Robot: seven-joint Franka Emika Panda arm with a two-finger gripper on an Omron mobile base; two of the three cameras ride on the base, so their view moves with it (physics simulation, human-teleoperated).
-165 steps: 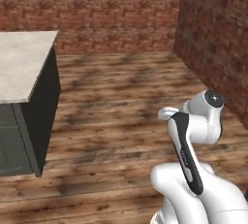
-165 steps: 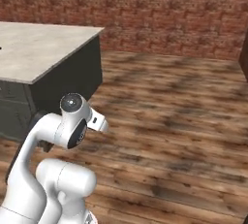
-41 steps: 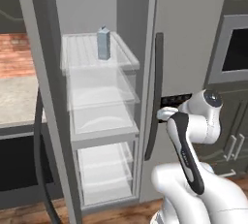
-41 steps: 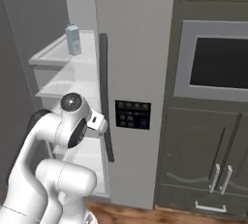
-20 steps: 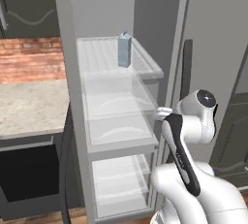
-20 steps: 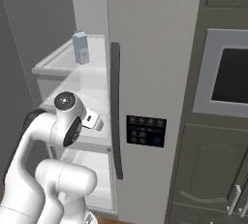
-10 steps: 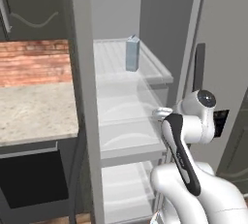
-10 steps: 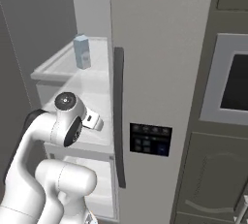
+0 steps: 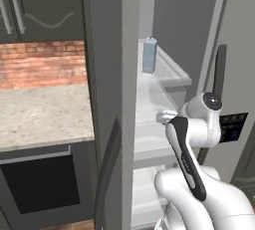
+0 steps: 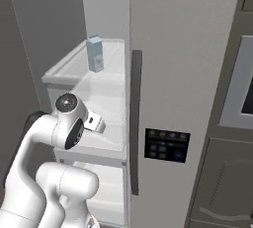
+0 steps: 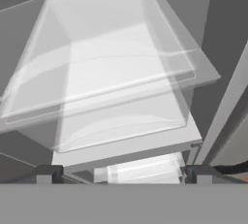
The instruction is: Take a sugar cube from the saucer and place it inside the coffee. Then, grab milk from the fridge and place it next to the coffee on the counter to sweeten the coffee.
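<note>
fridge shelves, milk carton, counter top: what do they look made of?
Fridge shelves: clear plastic or glass, glossy; the shelf below shows through them. Milk: pale blue-white carton, matte, probably coated card; faintly translucent in this render. Counter: beige speckled stone, dull polish. Fridge door: plain grey, looks like painted metal.

The fridge (image 9: 112, 74) is plain grey, its shelves (image 11: 111, 68) translucent white. On the top shelf the milk (image 10: 95, 53) is pale bluish-white. Left of the fridge, the counter (image 9: 42, 114) is speckled beige against a red brick wall (image 9: 42, 64). The fridge's door handle (image 10: 135, 118) is dark grey.
</note>
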